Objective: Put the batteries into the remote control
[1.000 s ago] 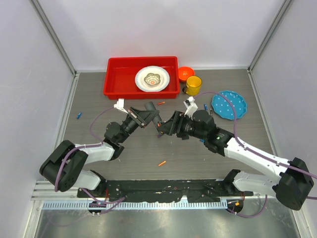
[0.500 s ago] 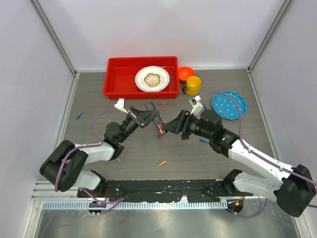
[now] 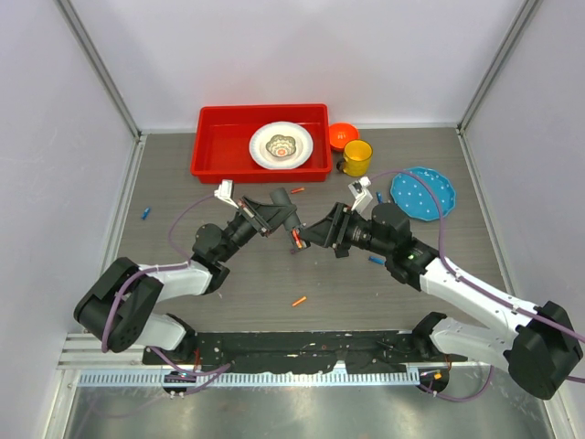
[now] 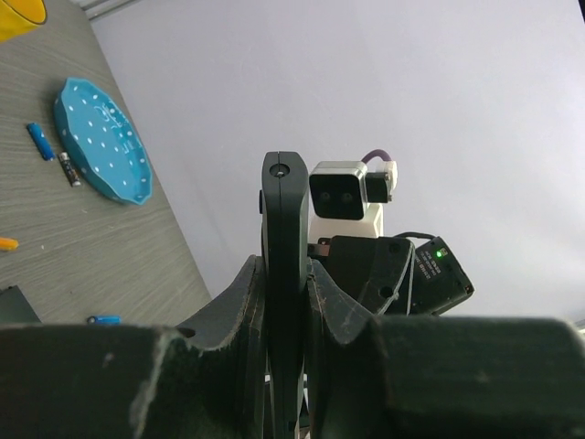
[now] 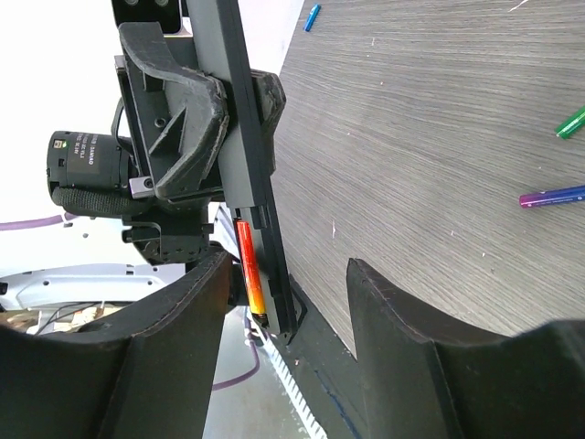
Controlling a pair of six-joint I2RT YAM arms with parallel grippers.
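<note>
**While the left gripper (image 3: 279, 215) clamps the remote control (image 3: 292, 229), a battery (image 5: 249, 265) lies in its slot**

Where the two arms meet above the middle of the table (image 3: 247, 293), the left gripper is pressed together on the remote control. It holds the black bar off the surface, edge-on in the left wrist view. The red-and-orange battery lies along the remote's recessed slot. The right gripper (image 5: 288, 311) stands spread with its fingers (image 5: 174, 338) either side of the bar's end, pinching nothing. The battery lies just beside one finger. Loose batteries (image 3: 299, 301) lie scattered on the table, two of them close together near a blue plate (image 3: 422, 193).
</note>
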